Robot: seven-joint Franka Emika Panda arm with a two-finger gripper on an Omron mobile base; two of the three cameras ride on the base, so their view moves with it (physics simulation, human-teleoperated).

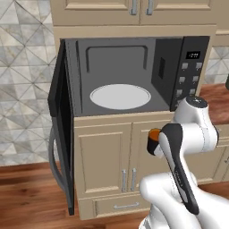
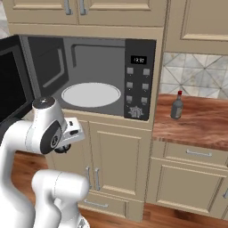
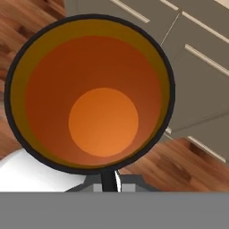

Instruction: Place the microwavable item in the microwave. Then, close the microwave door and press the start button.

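The microwave (image 1: 117,57) stands open in the cabinet wall, its white turntable (image 1: 120,96) bare. The microwave door (image 1: 61,117) is swung fully out to the left, with its curved grey handle (image 1: 53,160) low on the outer side. The button panel (image 2: 138,81) is on the right. The black mug (image 1: 153,137) with its orange inside hangs below the microwave's floor level, in front of the lower cabinet doors. In the hand view the mug (image 3: 96,96) opens toward the camera, and my gripper (image 3: 108,179) is shut on its handle at the bottom edge.
Beige cabinet doors (image 1: 105,162) and a drawer sit under the microwave. To the right, a wooden counter (image 2: 200,127) carries a grey bottle with a red cap (image 2: 177,106). The open door juts out over the wooden floor (image 1: 27,192) on the left.
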